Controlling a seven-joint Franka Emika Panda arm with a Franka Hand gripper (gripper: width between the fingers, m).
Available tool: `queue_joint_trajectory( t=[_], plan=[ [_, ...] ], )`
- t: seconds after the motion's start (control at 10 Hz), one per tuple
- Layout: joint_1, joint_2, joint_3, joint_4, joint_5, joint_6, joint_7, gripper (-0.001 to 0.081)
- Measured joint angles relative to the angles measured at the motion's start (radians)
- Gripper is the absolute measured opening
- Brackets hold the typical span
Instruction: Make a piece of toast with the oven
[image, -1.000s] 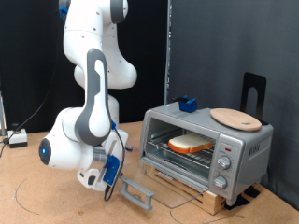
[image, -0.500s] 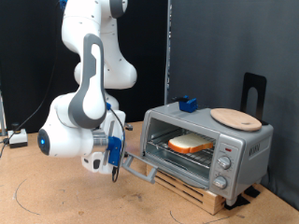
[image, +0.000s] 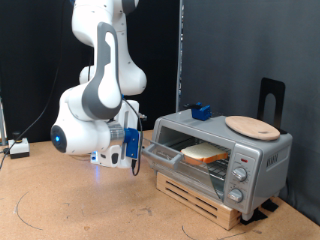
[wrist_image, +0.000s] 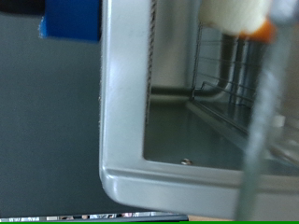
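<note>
The silver-grey oven (image: 255, 158) stands on a low wooden pallet at the exterior view's right. The piece of toast (image: 205, 154) lies on the wire rack inside it. The glass door (image: 160, 150) is half raised, tilted between open and shut. My gripper (image: 134, 148) with its blue camera mount is pressed against the door's outer edge. The wrist view shows the oven's front frame (wrist_image: 126, 112), with the rack (wrist_image: 224, 84) and a corner of the toast (wrist_image: 238, 14) inside the opening. No fingers show in the wrist view.
A round wooden plate (image: 252, 126) and a small blue block (image: 201, 111) lie on the oven's top. A black stand (image: 272, 98) rises behind the oven. The wooden pallet (image: 200, 198) sits under it. A cable runs across the tabletop at the exterior view's left.
My gripper has risen from near the tabletop and moved towards the oven, lifting the door from flat open to half raised. The toast has not moved.
</note>
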Motion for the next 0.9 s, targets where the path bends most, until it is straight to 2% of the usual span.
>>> queue_joint_trajectory(
  t=[0.4, 0.6, 0.8, 0.9],
  plan=[
    [0.031, -0.126, 0.052, -0.125, 0.035, 0.043, 0.104, 0.0809],
    [0.046, -0.19, 0.079, -0.193, 0.078, 0.08, 0.113, 0.0809],
    [0.047, -0.234, 0.088, -0.23, 0.124, 0.13, 0.113, 0.0809],
    [0.04, -0.237, 0.084, -0.229, 0.126, 0.158, 0.119, 0.0809]
  ],
)
